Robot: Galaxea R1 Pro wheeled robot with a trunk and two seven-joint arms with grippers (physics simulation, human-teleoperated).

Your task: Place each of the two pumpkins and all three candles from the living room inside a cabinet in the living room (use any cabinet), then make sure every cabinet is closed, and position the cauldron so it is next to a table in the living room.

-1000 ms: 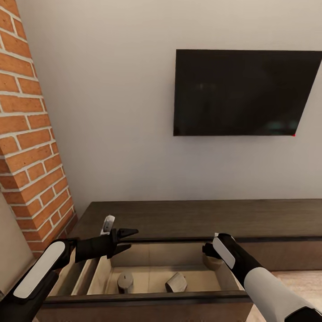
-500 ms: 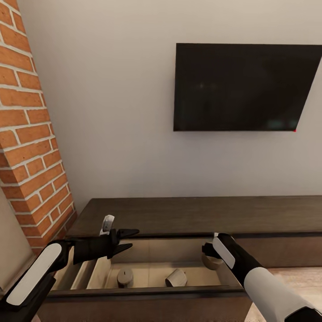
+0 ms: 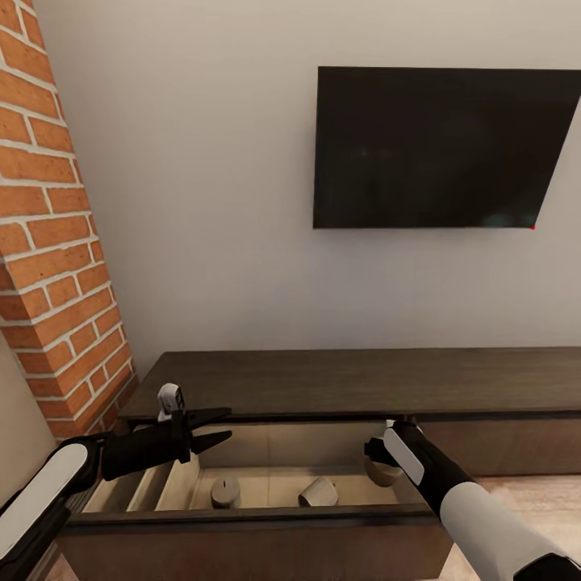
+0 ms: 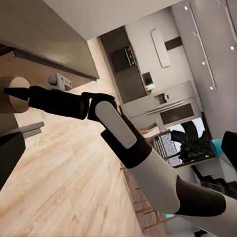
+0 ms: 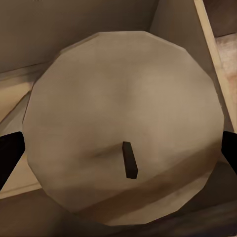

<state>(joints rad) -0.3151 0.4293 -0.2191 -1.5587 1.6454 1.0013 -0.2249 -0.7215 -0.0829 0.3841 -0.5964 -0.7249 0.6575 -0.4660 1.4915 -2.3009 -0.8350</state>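
From the head camera, the long dark cabinet [image 3: 355, 379] stood against a pale wall under a black television [image 3: 444, 149], with a brick chimney [image 3: 56, 234] at the left. One drawer [image 3: 266, 516] was pulled out, showing a pale interior. 2 candles lay in it: an upright candle [image 3: 224, 490] and a tipped candle [image 3: 318, 491] just beside it. The right gripper [image 3: 382, 466] reached down into the drawer's right end, where a third candle [image 3: 381, 471] showed partly behind the wrist. The left gripper [image 3: 211, 428] hovered over the drawer's left end, its fingers spread and empty.

From the left wrist camera, the right arm [image 4: 123, 138] stretched across the light plank floor [image 4: 64, 187], its dark fingers reaching a cream candle end [image 4: 12, 94] at the picture's edge.

From the right wrist camera, the third candle's top [image 5: 123, 128] with its short dark wick sat centred, a black fingertip [image 5: 10, 153] at each side. The fingers seemed to bracket it, though contact could not be confirmed.

The step in hand was likely setting this candle in the drawer. The next move would call for letting go, withdrawing upward, then pushing the drawer shut. The drawer's floor under the candle was hidden.
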